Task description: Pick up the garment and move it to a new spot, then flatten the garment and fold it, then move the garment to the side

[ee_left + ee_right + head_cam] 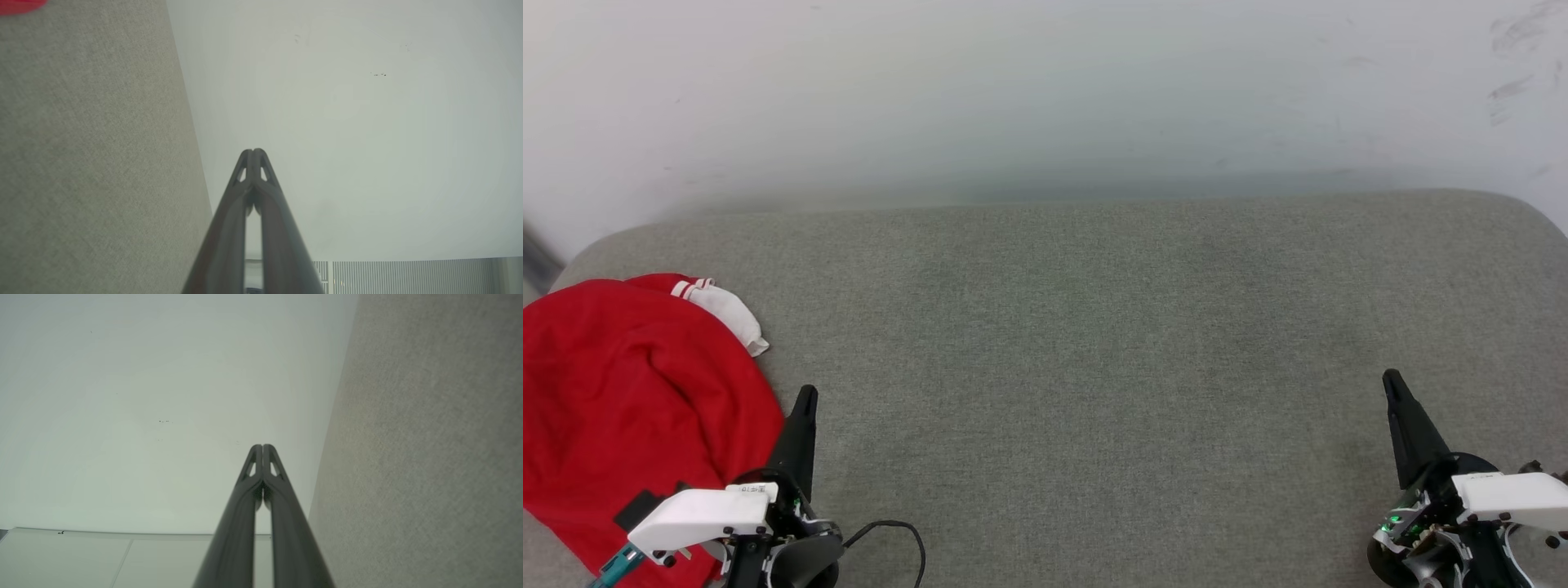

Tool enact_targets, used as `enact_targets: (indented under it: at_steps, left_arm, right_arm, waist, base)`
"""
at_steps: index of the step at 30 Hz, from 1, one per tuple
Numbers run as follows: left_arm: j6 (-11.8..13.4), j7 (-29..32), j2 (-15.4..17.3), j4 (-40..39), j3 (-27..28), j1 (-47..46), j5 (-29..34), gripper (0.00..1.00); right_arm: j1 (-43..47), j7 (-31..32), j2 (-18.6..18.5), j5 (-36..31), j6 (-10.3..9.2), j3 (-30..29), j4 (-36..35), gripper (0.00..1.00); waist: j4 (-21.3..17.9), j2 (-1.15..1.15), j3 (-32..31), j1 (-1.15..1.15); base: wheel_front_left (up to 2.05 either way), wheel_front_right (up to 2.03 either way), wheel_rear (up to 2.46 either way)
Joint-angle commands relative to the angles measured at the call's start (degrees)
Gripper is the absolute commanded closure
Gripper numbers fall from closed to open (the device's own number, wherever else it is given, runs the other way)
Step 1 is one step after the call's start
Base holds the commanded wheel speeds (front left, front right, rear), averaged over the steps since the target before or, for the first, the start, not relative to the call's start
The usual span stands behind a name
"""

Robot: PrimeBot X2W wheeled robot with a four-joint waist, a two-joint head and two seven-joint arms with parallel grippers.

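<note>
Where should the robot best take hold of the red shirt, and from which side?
Probably the white sleeve, which sticks out of the bunched red shirt toward the bare cushion. The left hand, now shut, is nearest and could come from that open side.

- I see the garment (629, 392) red, its sleeve (727, 314) white with striped red-and-white trim.
- My view shows the cushion (1094, 367) plain speckled grey.
- Wall (1045, 82): off-white.
</note>
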Motion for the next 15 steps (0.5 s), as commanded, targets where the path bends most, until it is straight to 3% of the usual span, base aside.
enact_targets:
  at_steps: [1,15]
  left_arm:
    - [-0.18,0.15,-0.08,0.02,0.19,-0.35,0.15,1.0]
    - [-0.18,0.15,-0.08,0.02,0.18,-0.35,0.15,1.0]
  right_arm:
    - [-0.63,0.06,0.19,-0.33,-0.02,-0.03,0.05,1.0]
    - [-0.64,0.07,0.19,-0.34,-0.02,-0.05,0.05,1.0]
  waist:
    - [0.0,0.0,0.0,0.0]
    - [0.0,0.0,0.0,0.0]
  base:
    - [0.0,0.0,0.0]
    - [0.0,0.0,0.0]
